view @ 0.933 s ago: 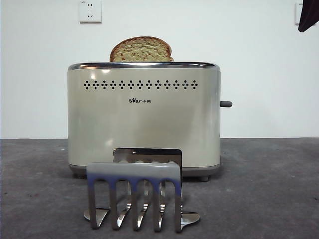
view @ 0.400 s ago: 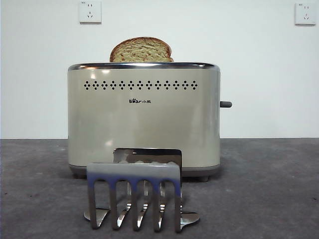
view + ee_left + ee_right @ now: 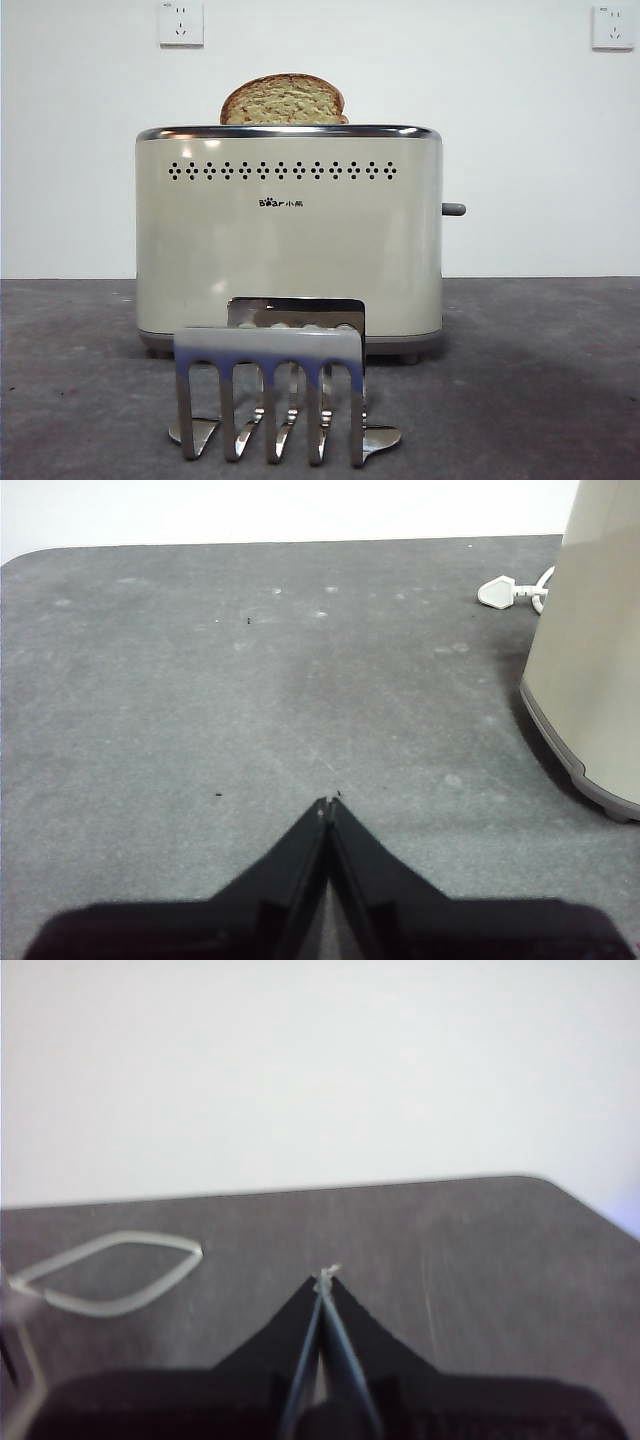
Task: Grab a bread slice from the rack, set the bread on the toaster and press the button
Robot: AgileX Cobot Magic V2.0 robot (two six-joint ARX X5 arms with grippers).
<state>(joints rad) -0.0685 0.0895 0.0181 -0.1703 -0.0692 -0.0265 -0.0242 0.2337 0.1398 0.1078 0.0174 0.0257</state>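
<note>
The big boxy cream-beige toaster with its chrome top rim [image 3: 288, 240] stands on the dark grey desk [image 3: 540, 380], and the pale yellow speckled slice of bread with a brown crust [image 3: 284, 100] sits upright in its top slot, its rounded top showing above the rim. The small shiny steel toast rack with arched dividers [image 3: 272, 385] stands in front of the toaster, and I see no bread in it.

What has changed is small: a second ago a dark arm tip hung at the top right corner of the front view, covering the white wall socket [image 3: 612, 27]; now that corner is clear and no arm shows across the desk. The bread, the toaster and the rack are just where they were.

The left hand [image 3: 329, 805] hovers over bare desk beside the toaster's lower corner, its two black jaws pressed together on nothing, with a white plug [image 3: 500, 590] lying farther off. The right hand [image 3: 327, 1277] is also pressed together and empty, over desk near a loop of pale cord [image 3: 110, 1275].

The small grey stubby lever knob [image 3: 454, 209] juts from the toaster's narrow side, high up. With the slice riding so high, I judge the button is not yet pressed, and the right arm has pulled well away from it.
</note>
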